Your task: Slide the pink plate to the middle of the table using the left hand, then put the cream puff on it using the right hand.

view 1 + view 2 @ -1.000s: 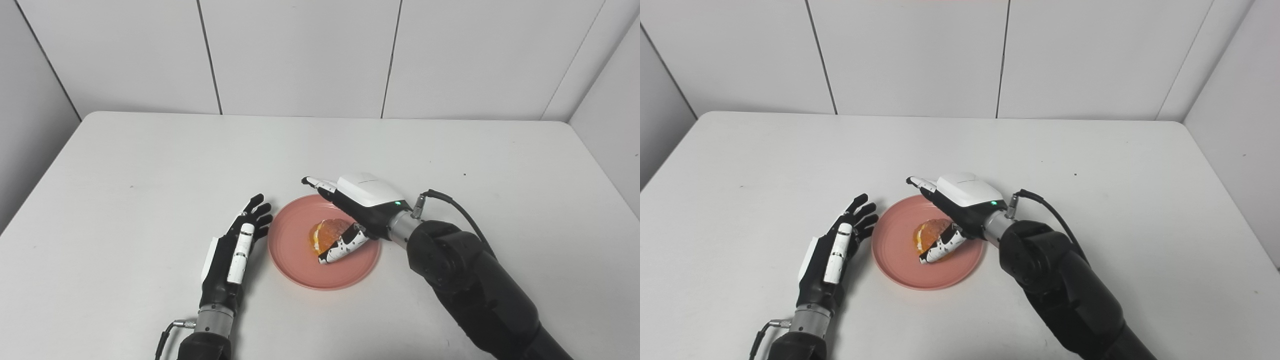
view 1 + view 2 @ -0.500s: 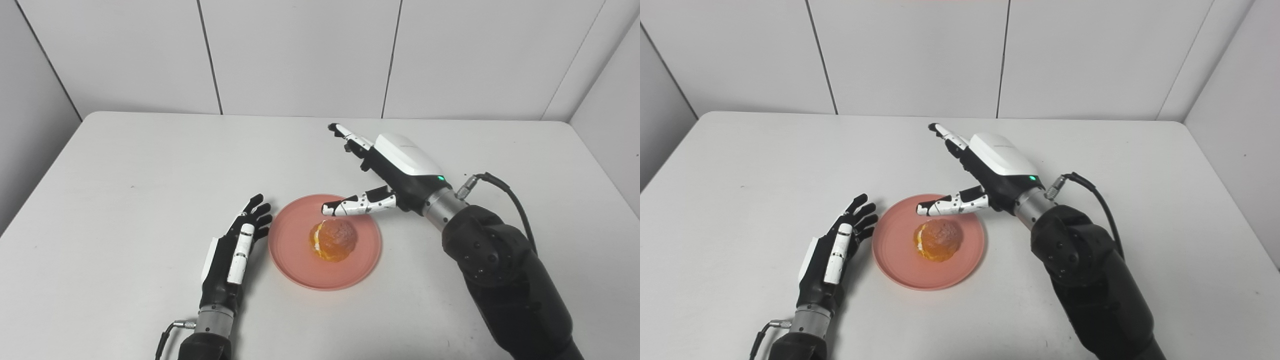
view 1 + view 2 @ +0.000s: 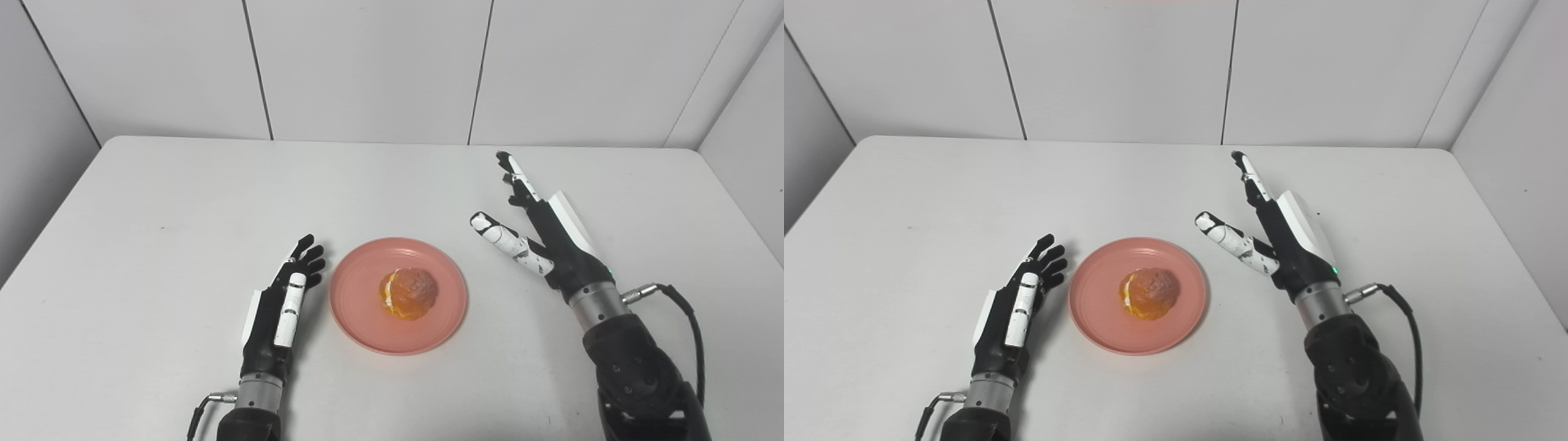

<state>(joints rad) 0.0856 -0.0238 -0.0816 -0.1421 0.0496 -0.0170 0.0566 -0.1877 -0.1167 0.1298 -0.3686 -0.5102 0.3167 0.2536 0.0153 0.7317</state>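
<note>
The puff (image 3: 408, 293) sits mid-plate (image 3: 361, 327) at the desk (image 3: 153, 202) centre, both steps look done; each robot hand, left (image 3: 278, 306) and right (image 3: 539, 239), is spread wide and empty, needing only to retreat.

I see the cream puff (image 3: 408, 294) on the plate (image 3: 367, 321) mid-desk (image 3: 184, 202); my left hand (image 3: 278, 312) sits at its nine o'clock, right hand (image 3: 545, 239) at two o'clock.
</note>
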